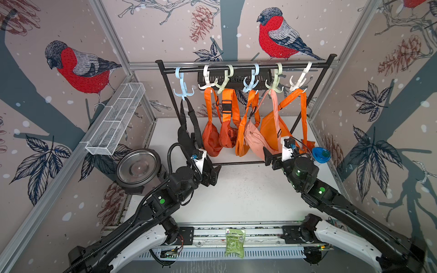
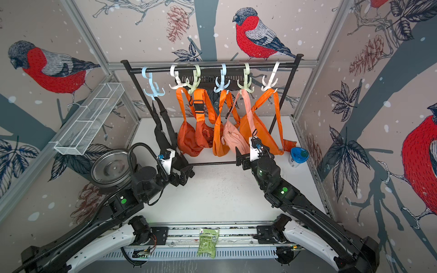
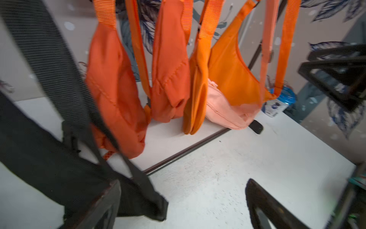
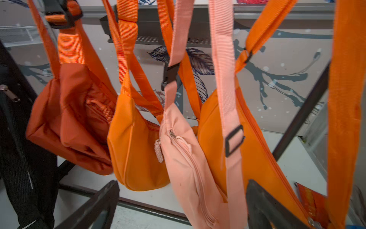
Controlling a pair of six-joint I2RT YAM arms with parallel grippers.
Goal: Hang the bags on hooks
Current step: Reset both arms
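Though outside wrist views, hook (image 1: 183, 93) above bag (image 1: 185, 137).

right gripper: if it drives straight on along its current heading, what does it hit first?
Most likely the pink bag. In the wrist view it hangs centred between the open fingers of the right gripper, in front of the orange bag beside it. Depth is unclear, but nothing shows nearer.

black bag (image 1: 184, 139): plain black | pale-blue hook (image 1: 183, 91) | white hook (image 1: 206, 81) | pale-green hook (image 1: 275, 81) | rust-orange bags (image 1: 211, 141) | bright orange bags (image 1: 272, 131) | pink bag (image 1: 254, 141): pale salmon | rack (image 1: 241, 67): black | surface (image 1: 236, 193): white, grey-speckled | walls (image 1: 153, 30): beige, red-breasted grey birds, navy leaves, brown pinecones | packet (image 1: 234, 241): green | cup (image 1: 321, 153): blue lid
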